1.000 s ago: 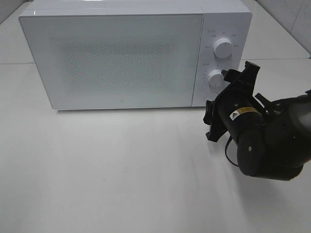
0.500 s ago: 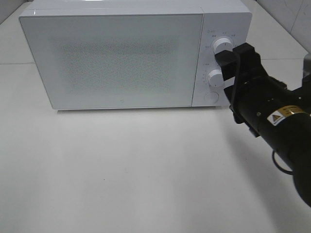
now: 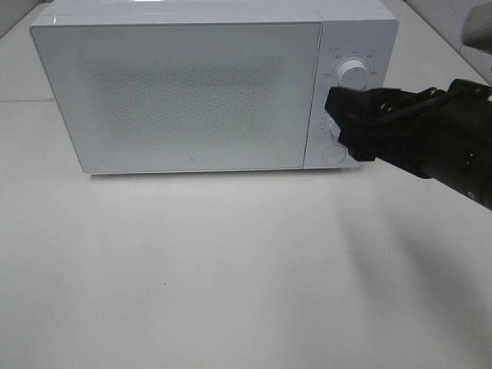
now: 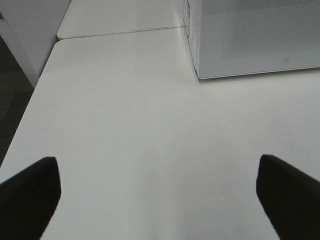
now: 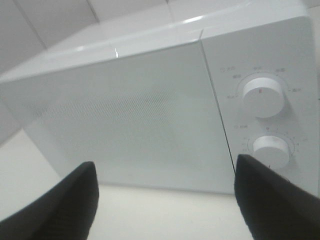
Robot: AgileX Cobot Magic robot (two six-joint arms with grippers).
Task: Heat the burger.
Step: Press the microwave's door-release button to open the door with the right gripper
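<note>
The burger is out of view. The white microwave stands at the back of the table with its door closed; its frosted window shows nothing inside. My right gripper reaches in from the right and hovers in front of the control panel, covering the lower knob in the high view. In the right wrist view the right gripper is open with nothing between its fingers, facing the door and the two knobs. My left gripper is open over bare table, left of the microwave.
The upper knob and a round button sit on the panel right of the door. The white table stretches in front of the microwave. The table's left edge drops to a dark floor.
My right arm has swung up and turned, bringing its gripper up in front of the lower knob. The microwave door has stayed closed.
</note>
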